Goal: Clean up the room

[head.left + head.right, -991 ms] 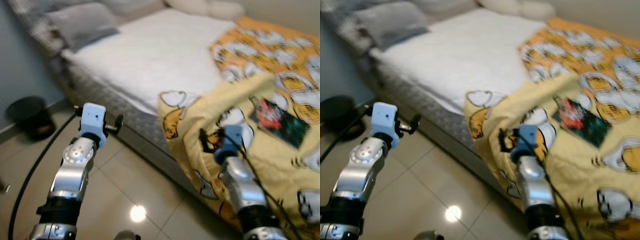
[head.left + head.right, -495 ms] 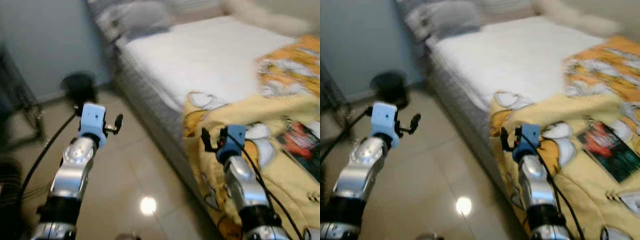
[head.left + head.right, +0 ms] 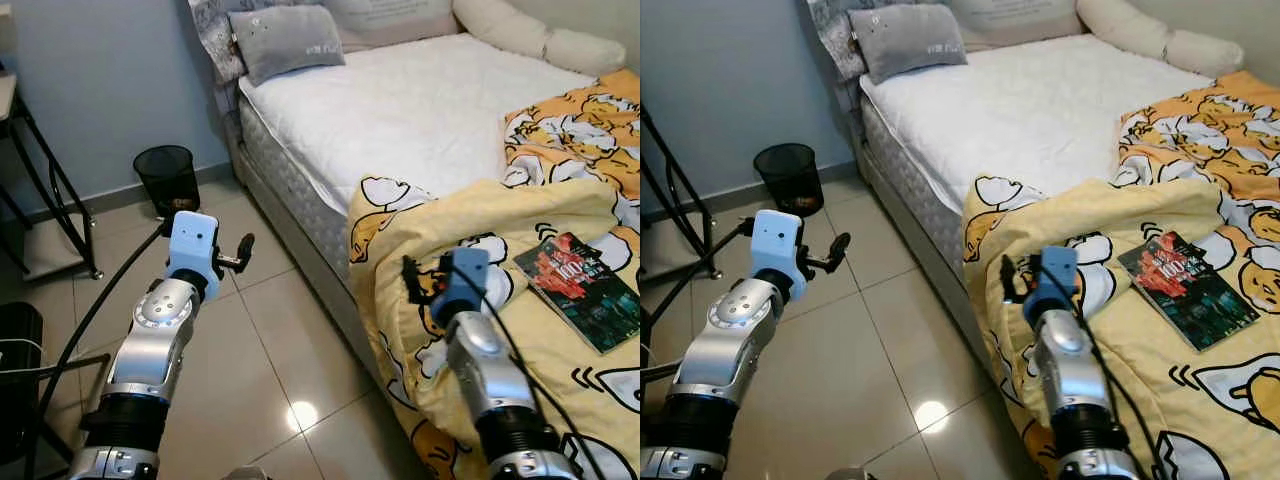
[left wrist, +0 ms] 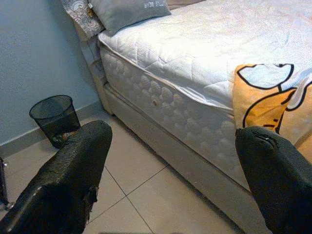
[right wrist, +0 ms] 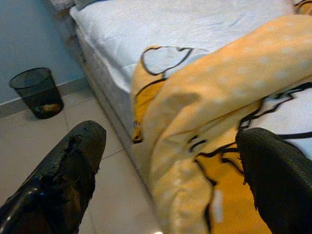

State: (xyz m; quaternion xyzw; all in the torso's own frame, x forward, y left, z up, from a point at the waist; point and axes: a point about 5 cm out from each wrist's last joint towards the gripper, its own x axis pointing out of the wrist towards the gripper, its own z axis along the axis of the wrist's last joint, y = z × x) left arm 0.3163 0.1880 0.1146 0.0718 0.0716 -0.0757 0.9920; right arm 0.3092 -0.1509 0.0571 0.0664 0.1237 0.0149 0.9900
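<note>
A bedroom with a tiled floor [image 3: 270, 340]: a bed [image 3: 400, 110] holds a yellow blanket [image 3: 520, 300] and book [image 3: 583, 290]; a bin [image 3: 166, 178] stands beside the bed. Left gripper [image 4: 170, 161] and right gripper [image 5: 170, 165] fingers spread, empty.

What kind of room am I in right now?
A bedroom, by the look of it: a bed with a white mattress and grey pillow, a yellow cartoon-print blanket with a book on it, and a black mesh wastebasket on the tiled floor.
</note>
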